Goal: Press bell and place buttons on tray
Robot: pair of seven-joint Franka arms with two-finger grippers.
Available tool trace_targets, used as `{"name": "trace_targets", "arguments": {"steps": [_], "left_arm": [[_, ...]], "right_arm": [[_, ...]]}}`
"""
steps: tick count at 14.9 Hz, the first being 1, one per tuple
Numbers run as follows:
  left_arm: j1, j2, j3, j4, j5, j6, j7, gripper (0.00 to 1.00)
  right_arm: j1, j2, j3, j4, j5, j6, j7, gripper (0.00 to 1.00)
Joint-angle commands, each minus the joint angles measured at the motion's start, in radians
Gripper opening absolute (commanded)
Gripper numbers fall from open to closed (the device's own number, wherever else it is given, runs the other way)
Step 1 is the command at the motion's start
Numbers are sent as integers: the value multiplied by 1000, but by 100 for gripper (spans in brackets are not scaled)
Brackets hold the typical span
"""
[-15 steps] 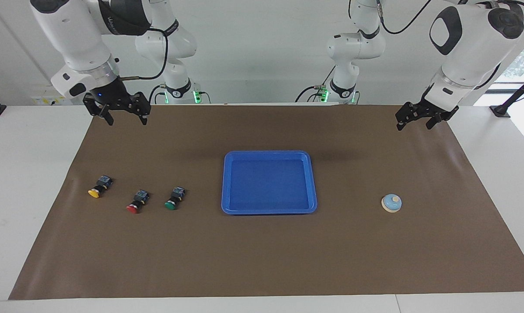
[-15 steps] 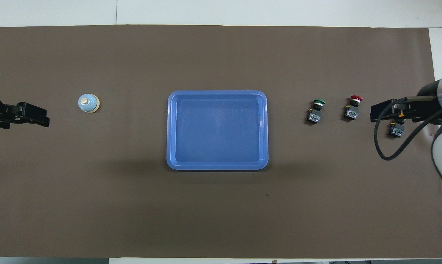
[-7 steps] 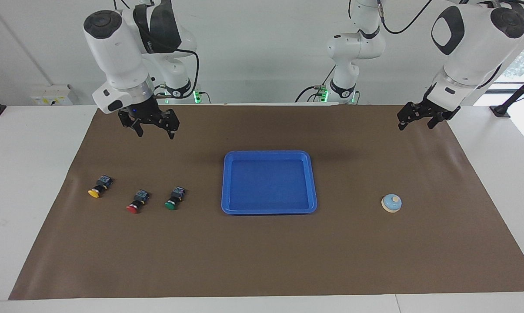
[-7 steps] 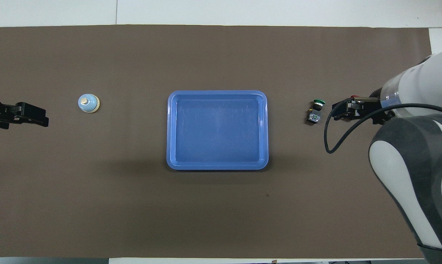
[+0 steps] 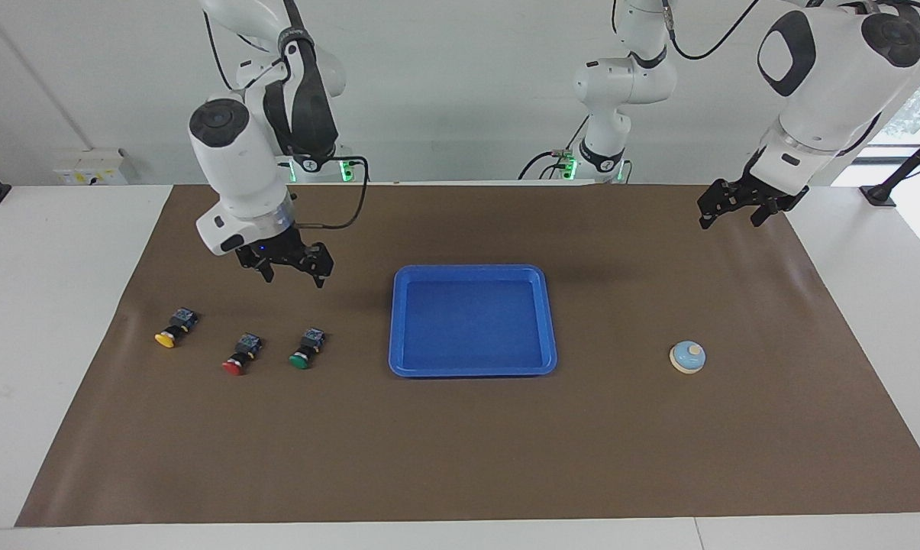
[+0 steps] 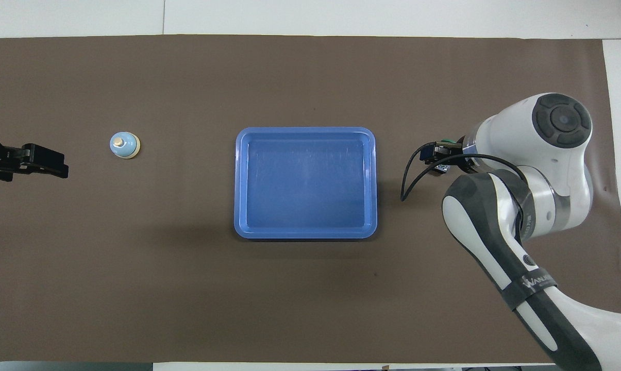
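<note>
Three buttons lie in a row on the brown mat toward the right arm's end: yellow, red and green. My right gripper hangs open and empty above the mat, over the green button, whose cap edge just shows past the wrist in the overhead view. The arm hides the other two buttons there. The blue tray sits empty mid-table. The bell stands toward the left arm's end. My left gripper waits open, raised above the mat's edge at that end.
The brown mat covers most of the white table. A black cable loops from the right wrist toward the tray. In the overhead view the left gripper sits beside the bell.
The right arm has swung in from its end of the table toward the middle and come lower, from over the yellow button to over the green one. The left arm has barely moved.
</note>
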Motion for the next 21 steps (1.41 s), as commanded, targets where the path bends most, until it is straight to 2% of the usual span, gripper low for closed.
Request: {"name": "trace_targets", "arguments": {"steps": [1, 3, 8, 13, 19, 20, 21], "left_arm": [[1, -10, 0, -1, 12, -2, 1, 100], [1, -10, 0, -1, 12, -2, 1, 100], [1, -10, 0, -1, 12, -2, 1, 100], [1, -10, 0, -1, 12, -2, 1, 100], [1, -10, 0, -1, 12, -2, 1, 100], [1, -10, 0, -1, 12, -2, 1, 100], [1, -10, 0, -1, 12, -2, 1, 100]], "right_arm": [[-18, -14, 1, -72, 3, 74, 14, 100], [-24, 3, 1, -103, 3, 129, 20, 100], [-35, 93, -1, -105, -8, 254, 28, 100], [-44, 155, -2, -92, -8, 330, 29, 100], [-51, 176, -5, -82, -19, 364, 28, 100], [-49, 178, -5, -82, -19, 366, 31, 98], [-49, 178, -5, -83, -19, 366, 31, 87]]}}
